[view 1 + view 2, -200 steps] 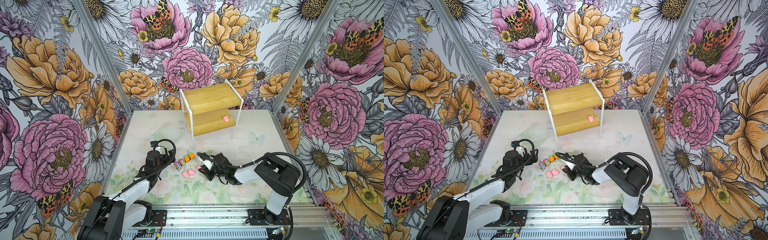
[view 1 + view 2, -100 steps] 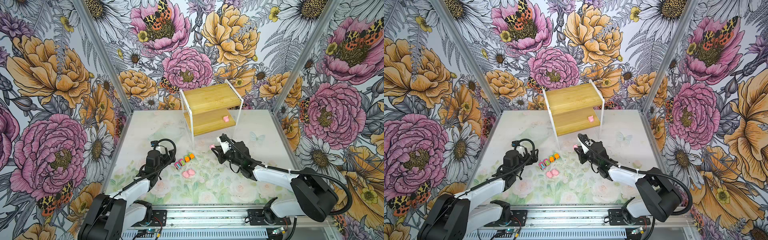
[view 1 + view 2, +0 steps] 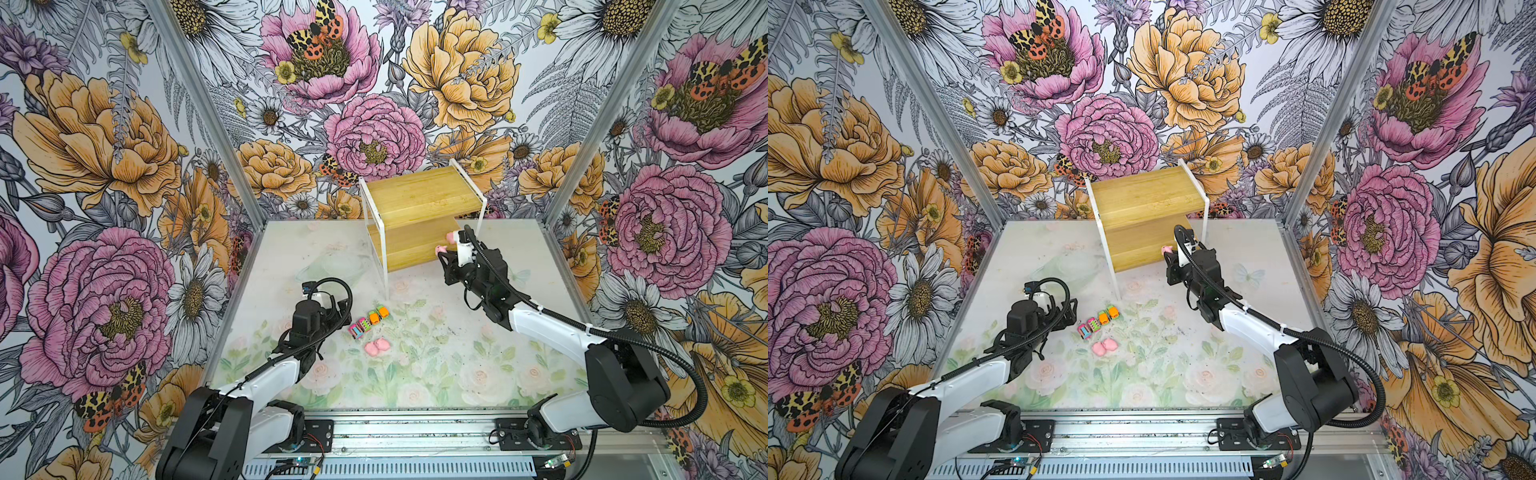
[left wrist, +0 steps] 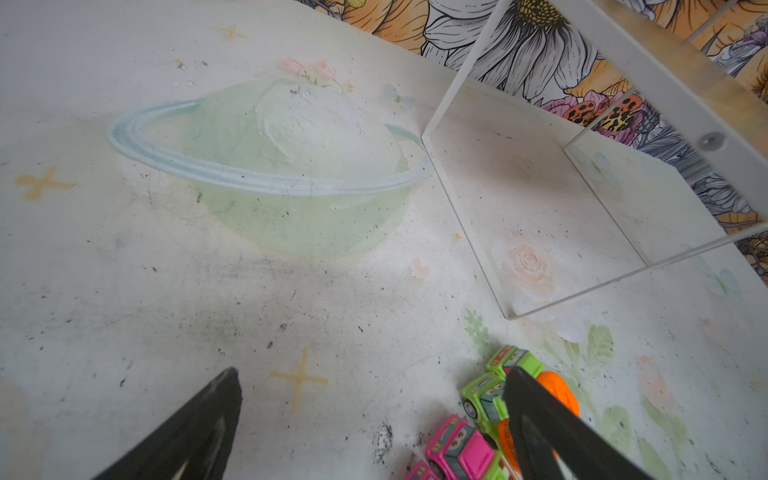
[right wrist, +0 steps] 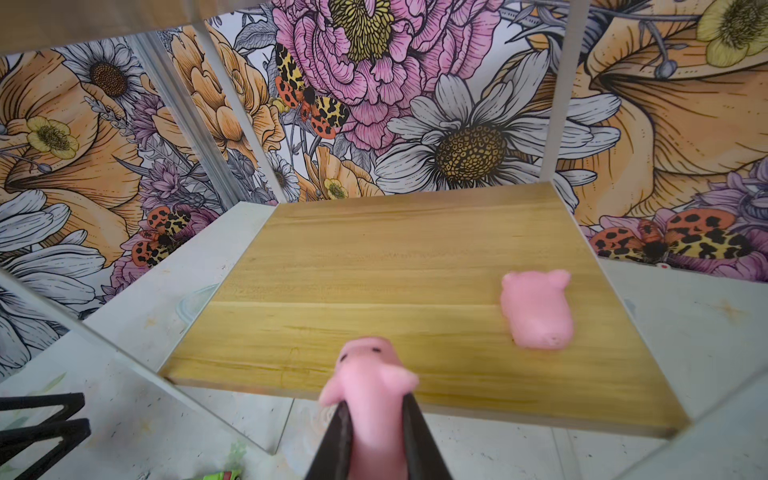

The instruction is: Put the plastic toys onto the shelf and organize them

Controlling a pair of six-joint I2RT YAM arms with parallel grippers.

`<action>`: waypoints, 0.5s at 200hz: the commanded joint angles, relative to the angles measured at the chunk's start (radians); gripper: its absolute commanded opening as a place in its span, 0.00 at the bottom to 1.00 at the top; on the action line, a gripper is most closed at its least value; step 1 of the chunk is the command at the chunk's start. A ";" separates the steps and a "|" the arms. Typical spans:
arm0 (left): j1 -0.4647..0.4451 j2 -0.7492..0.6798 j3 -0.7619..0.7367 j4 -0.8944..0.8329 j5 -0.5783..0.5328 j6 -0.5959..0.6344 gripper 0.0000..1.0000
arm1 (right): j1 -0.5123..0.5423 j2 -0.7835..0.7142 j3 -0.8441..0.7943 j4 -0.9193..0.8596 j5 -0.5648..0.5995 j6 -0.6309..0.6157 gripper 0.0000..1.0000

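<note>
My right gripper [image 5: 376,401] is shut on a pink pig [image 5: 370,374], holding it just above the front edge of the shelf's lower board [image 5: 374,266]. Both top views show that held pig [image 3: 440,249] [image 3: 1166,249] against the shelf [image 3: 419,195] [image 3: 1142,195]. Another pig [image 5: 536,309] [image 3: 450,237] lies on the lower board, to the right. On the table, two pink cars [image 3: 359,328] [image 4: 461,451] and two orange-and-green cars [image 3: 377,313] [image 4: 490,395] stand in a row, with two pigs [image 3: 377,347] [image 3: 1104,347] beside them. My left gripper [image 4: 372,374] [image 3: 338,309] is open and empty, one finger over the cars.
The shelf's thin white front leg [image 3: 384,266] stands on the table just behind the row of cars. Floral walls close the cell on three sides, with aluminium corner posts [image 3: 208,112]. A metal rail [image 3: 415,432] runs along the front edge.
My right arm has carried a pig from the table's middle up to the front of the shelf's lower board. The left arm has not moved.
</note>
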 commanded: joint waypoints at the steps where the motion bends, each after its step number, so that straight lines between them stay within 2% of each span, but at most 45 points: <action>1: 0.008 -0.013 0.018 0.001 0.013 0.002 0.99 | -0.007 0.044 0.063 -0.017 0.047 0.044 0.21; 50: 0.010 -0.013 0.016 0.002 0.013 0.004 0.99 | 0.004 0.096 0.102 -0.011 0.129 0.082 0.21; 100: 0.009 -0.013 0.017 0.001 0.013 0.002 0.99 | 0.031 0.146 0.134 -0.007 0.157 0.091 0.21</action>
